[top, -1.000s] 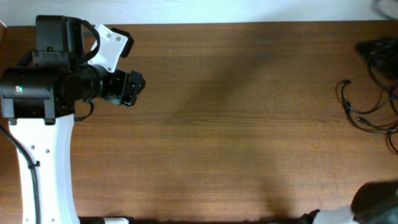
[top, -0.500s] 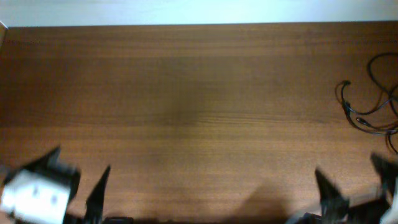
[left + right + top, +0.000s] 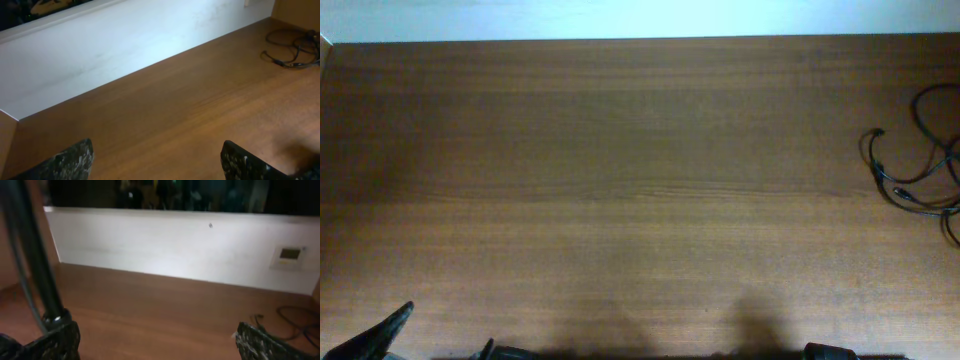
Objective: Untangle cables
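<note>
Pulled back to the near edge now, left gripper (image 3: 157, 162) and right gripper (image 3: 160, 342) hold jaws wide apart, while the cables (image 3: 918, 165) lie looped at the table's (image 3: 620, 150) far right, looking light, limp and thin, probably best pinched beside a plug (image 3: 878, 133).

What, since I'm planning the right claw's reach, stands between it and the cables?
Nothing visible does. Only bare table lies between the open right claw and the cables, which lie ahead toward its right.
</note>
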Motion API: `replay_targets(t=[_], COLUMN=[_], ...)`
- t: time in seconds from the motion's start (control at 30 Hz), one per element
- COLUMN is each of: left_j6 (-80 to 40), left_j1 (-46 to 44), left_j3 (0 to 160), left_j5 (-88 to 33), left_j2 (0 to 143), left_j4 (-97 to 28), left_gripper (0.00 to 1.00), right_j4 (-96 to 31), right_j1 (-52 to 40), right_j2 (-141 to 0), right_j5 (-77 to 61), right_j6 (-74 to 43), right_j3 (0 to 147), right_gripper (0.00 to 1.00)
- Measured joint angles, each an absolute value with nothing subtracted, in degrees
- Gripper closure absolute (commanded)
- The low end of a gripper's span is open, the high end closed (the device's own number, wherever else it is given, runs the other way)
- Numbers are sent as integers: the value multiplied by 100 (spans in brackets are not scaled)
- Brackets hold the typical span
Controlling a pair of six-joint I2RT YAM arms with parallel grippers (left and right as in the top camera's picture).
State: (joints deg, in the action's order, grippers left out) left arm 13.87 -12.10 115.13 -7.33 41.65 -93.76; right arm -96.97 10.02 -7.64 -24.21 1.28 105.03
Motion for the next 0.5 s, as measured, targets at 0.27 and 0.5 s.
replay_targets(t=[0.27, 0.5], left_j6=[1387, 1385], left_j1=[-1243, -1249], left_j3=[11480, 11459], left_j5=[-676, -674], left_j2=[4145, 4104], left_j4=[-9386, -9367], left_gripper=[18, 14], right_j4=[-9037, -3791], right_j1=[976, 976], right_j2=[-34, -62], right_j5=[-1710, -2296], right_j6=[2128, 2346], right_j3=[9874, 5625], right_gripper=[1, 1])
